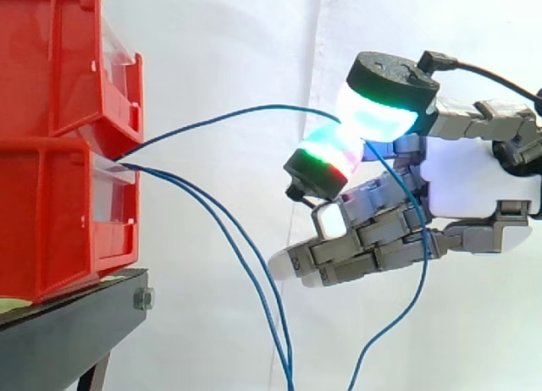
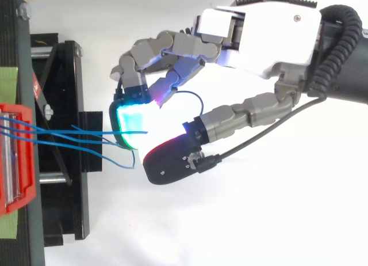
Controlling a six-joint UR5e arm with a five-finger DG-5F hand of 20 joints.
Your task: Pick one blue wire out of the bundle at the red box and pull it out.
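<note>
Hand (image 1: 474, 184), right of frame, pinches one thin blue wire (image 1: 237, 113) between two glowing pads (image 1: 377, 116). The wire runs left into the stacked red plastic bins (image 1: 51, 196).

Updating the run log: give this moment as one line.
hand: shut on blue wire | wire end: in red box | other wires: hanging

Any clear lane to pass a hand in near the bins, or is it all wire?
Free: above the arc of the pinched wire, between the upper red bin and the hand. Crowded: below that arc, where two slack wires hang from the bins and the pinched wire's tail drops under the hand.
</note>
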